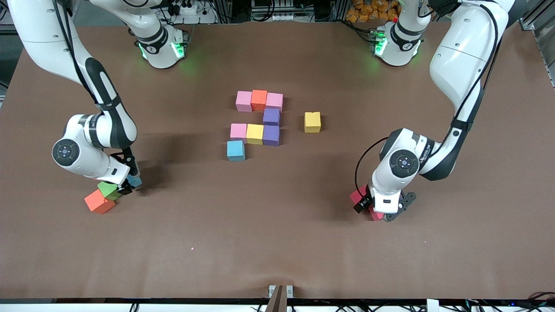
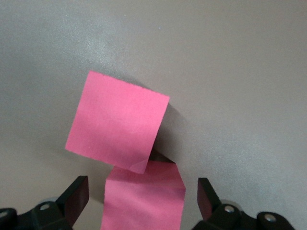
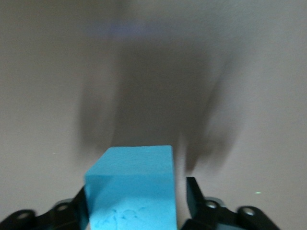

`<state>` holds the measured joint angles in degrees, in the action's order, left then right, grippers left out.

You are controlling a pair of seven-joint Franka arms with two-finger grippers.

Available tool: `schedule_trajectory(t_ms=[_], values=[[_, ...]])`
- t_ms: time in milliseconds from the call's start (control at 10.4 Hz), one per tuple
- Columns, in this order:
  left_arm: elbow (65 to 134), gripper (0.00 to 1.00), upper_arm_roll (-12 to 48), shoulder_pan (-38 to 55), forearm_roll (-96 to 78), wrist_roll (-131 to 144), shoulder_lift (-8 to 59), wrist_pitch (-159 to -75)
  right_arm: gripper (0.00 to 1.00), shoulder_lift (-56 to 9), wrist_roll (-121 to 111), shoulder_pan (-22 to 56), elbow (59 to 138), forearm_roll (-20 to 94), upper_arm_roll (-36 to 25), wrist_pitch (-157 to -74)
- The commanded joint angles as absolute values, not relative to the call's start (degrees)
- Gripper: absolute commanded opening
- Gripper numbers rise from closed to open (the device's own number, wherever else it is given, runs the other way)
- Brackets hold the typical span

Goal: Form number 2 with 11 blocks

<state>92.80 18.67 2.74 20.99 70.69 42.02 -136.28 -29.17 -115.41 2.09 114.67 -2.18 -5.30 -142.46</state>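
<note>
Several blocks form part of the number 2 (image 1: 259, 118) at the table's middle: pink, orange and pink in a row, a purple one below, then pink, yellow and purple. A light blue block (image 1: 236, 150) sits just nearer the camera. My right gripper (image 1: 126, 187) (image 3: 136, 201) is down around another light blue block (image 1: 135, 181) (image 3: 132, 187). One finger is against it and a narrow gap shows at the other. My left gripper (image 1: 381, 212) (image 2: 143, 199) is open and straddles a red block (image 1: 375, 214) (image 2: 144, 196). A second red block (image 1: 359, 196) (image 2: 117, 120) touches it corner to corner.
A green cube (image 1: 108, 190) and an orange-red block (image 1: 99, 201) lie right beside the right gripper, nearer the camera. A lone yellow block (image 1: 312, 121) stands apart from the digit, toward the left arm's end.
</note>
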Motion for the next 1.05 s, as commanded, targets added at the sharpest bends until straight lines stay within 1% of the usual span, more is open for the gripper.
schedule_trajectory(t_ms=[0,96,479,766,958], values=[[93.43,1.00,19.16,2.29,21.09,70.84,40.78,-135.53,0.32,-28.04,-115.32,4.91,112.86,2.09,-5.27,-142.91],[93.43,1.00,19.16,2.29,21.09,70.84,40.78,-135.53,0.32,-26.73,-111.66,5.97,113.03,4.02,-5.36,-142.21],[93.43,1.00,19.16,1.93,21.18,70.75,40.78,-135.53,0.24,-24.44,-87.36,12.02,113.03,4.48,-5.01,-141.15],[93.34,1.00,18.98,1.93,21.62,70.23,40.87,-135.53,0.22,-24.43,-53.64,22.20,110.85,5.54,-4.39,-141.15],[93.34,1.00,18.72,1.85,21.97,69.96,40.96,-135.53,0.21,-24.69,-31.93,27.05,109.60,5.71,-4.39,-140.10]])
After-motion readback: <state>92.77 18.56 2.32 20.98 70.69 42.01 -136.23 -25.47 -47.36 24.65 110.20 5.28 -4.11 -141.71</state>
